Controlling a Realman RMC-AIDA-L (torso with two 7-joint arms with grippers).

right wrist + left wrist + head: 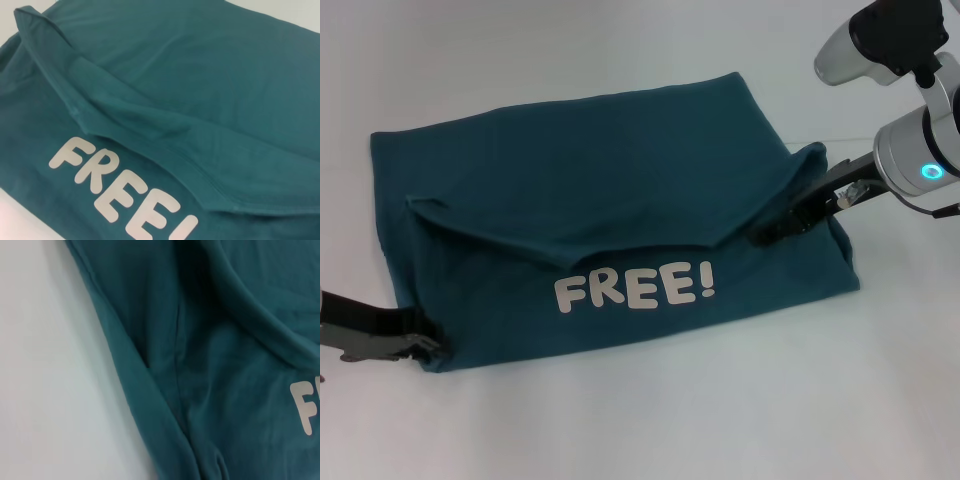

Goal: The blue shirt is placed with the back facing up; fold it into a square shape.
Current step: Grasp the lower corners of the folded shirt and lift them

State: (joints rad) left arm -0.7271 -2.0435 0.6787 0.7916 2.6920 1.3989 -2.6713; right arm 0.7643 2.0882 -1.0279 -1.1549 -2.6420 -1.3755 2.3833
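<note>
Jaws of the left gripper (432, 345) close on the blue shirt (590, 190), tips cloth-hidden.

Left gripper (428, 347): fingertips buried in the near-left corner of the blue shirt (620, 190); arm cut off at the left edge of the head view; absent from its own wrist view.
Right gripper (782, 226): fingertips above the shirt near its right edge; arm cut off at the right edge.
White lettering (304, 407): only "F" and part of the next letter inside the left wrist view; bottoms of letters cropped in the right wrist view.
Shirt's lower layers: covered by folded-over cloth.
</note>
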